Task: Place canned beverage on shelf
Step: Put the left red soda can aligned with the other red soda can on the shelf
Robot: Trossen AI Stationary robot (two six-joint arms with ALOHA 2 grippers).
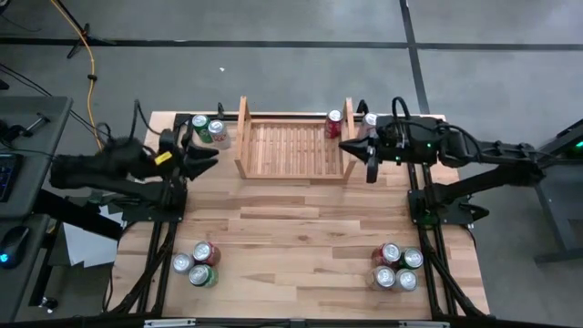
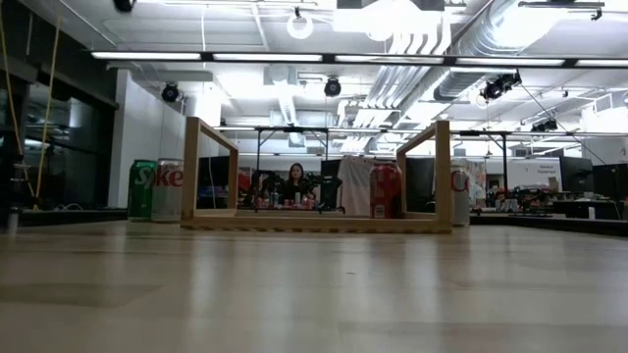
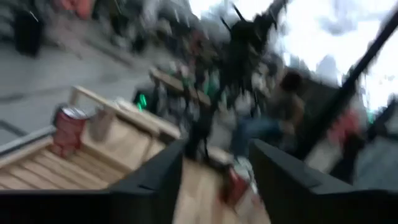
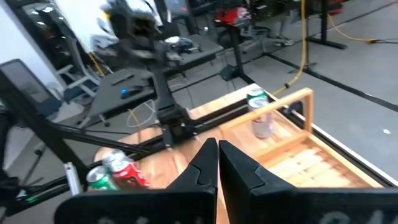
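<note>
The pale wooden shelf [image 1: 293,146] stands at the table's far middle. One red can [image 1: 334,124] stands upright on its slatted base against the right side board [image 2: 385,191]. My left gripper [image 1: 208,157] hovers just left of the shelf's left board; the left wrist view shows its fingers [image 3: 214,180] open with nothing between them. My right gripper [image 1: 351,146] hangs in the air by the shelf's right board, shut and empty [image 4: 217,158]. Neither gripper shows in the low view.
A green can [image 1: 199,125] and a silver can [image 1: 217,132] stand outside the shelf's left board, and another can [image 1: 369,123] stands outside its right board. Can clusters stand near the front left [image 1: 198,262] and front right [image 1: 397,267]. Bare wood lies between them.
</note>
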